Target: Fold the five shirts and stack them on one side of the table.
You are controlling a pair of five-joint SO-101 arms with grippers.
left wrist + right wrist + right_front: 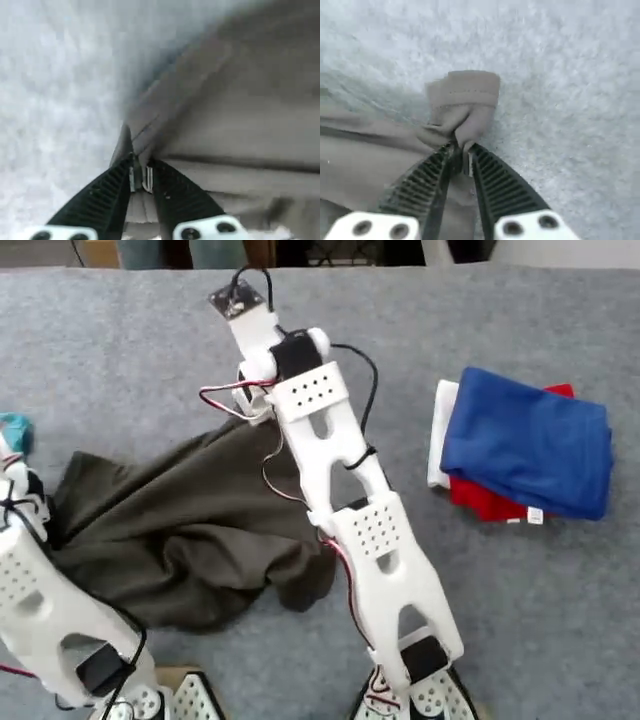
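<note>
1. The grey table (pixel 560 620) has a soft, fuzzy top. Both robot arms start at its near edge.
2. The left arm (pixel 40 610) is white. It stands at the near left corner and goes a short way toward the far side, close to the left edge of the table.
3. The left gripper (pixel 141 172) is pinching a fold of the brown shirt (pixel 170 540). Its two black fingers are pressed on the cloth, with just a thin bit of shirt between them. It holds the shirt at the shirt's left side.
4. The brown shirt lies on the left half of the table, between the two arms. It is not folded. It is lumpy and full of wrinkles, and one big lump sits at its near right side, next to the right arm (pixel 350 500).
5. The right arm is long and white. It starts at the near middle of the table and leans far and left, over the right side of the brown shirt.
6. A pile of folded shirts sits on the right side of the table, well apart from the brown shirt. The blue shirt (pixel 525 445) is on top. The red shirt (pixel 480 502) peeks out under it. The white shirt (pixel 442 430) shows at the pile's left side.
7. The right gripper (pixel 461 152) is at the far edge of the brown shirt. Its fingers are squeezed on a small corner with a sewn hem, and the corner sticks out past the fingertips.
8. A small teal thing (pixel 14 430) shows at the left edge of the table.
</note>
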